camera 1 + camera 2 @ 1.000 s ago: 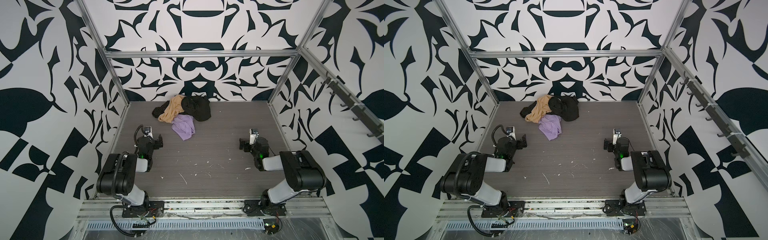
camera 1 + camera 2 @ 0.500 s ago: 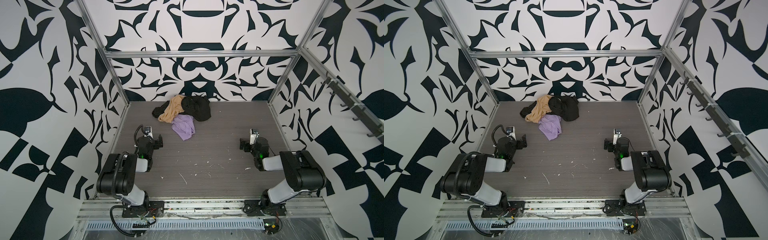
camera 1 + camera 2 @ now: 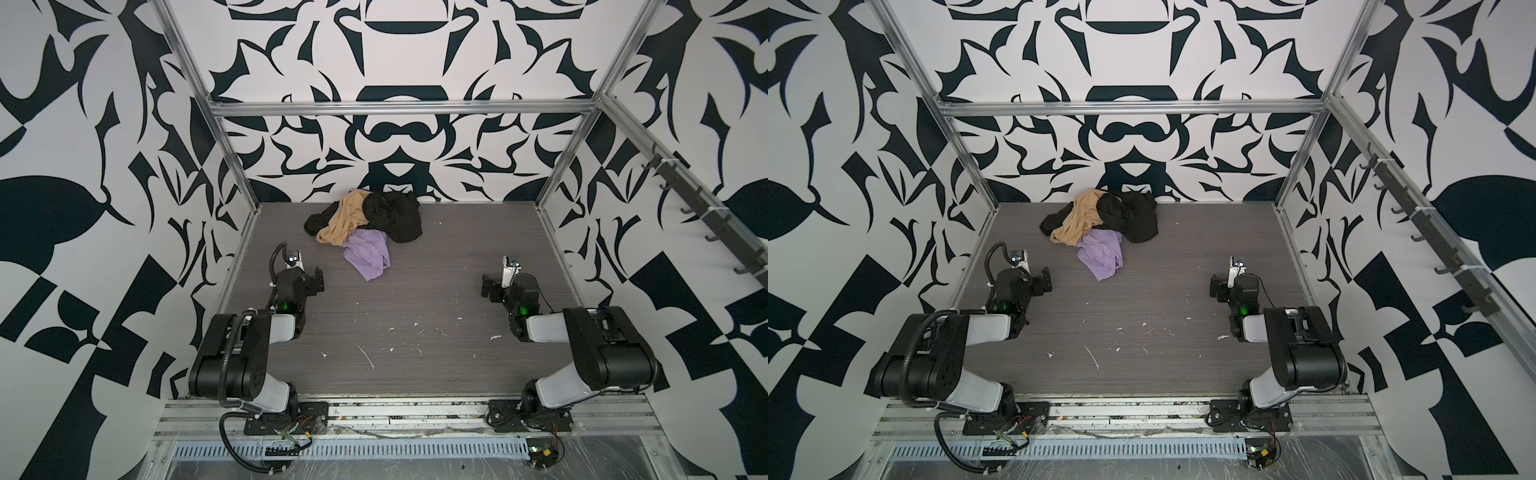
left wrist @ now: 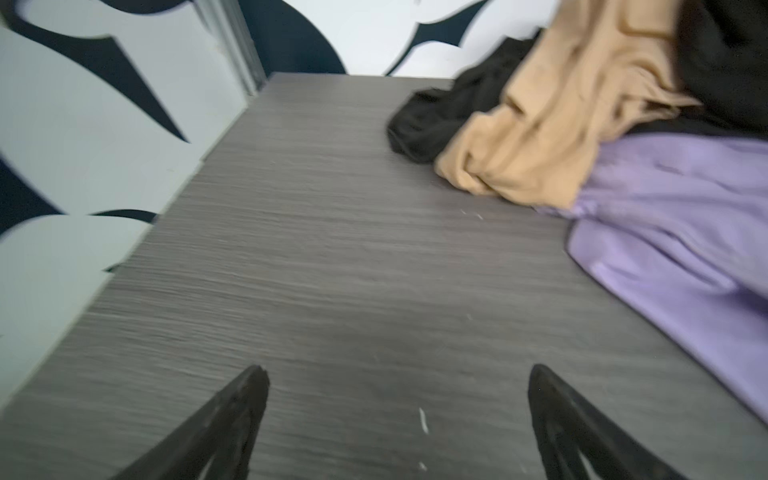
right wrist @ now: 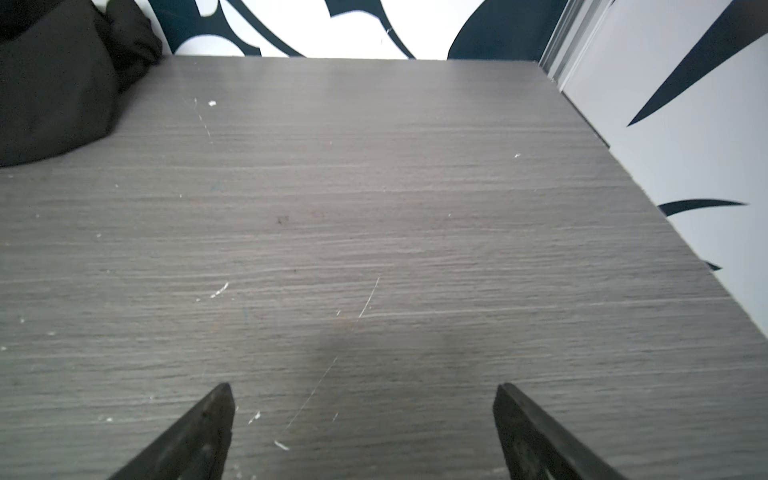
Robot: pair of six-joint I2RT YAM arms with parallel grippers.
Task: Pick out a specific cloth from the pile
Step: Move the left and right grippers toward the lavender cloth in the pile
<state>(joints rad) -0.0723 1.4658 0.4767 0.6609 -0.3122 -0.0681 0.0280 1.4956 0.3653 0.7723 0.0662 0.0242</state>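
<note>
almost nothing differs from the earlier frames: both arms sit low in the same places and the pile (image 3: 374, 226) is unchanged, though blur in the left wrist view suggests the left arm is setting off. the left gripper (image 4: 397, 374) and right gripper (image 5: 363, 390) are spread wide, nothing between the jaws. the cloth (image 3: 368, 255) lies at the pile's near edge on the table (image 3: 415, 307), its far edge seemingly under the tan garment (image 3: 340, 220), beside the black garment (image 3: 397, 216). it looks light, soft and limp; pinching a raised fold at its free near corner should draw it out alone.
</note>
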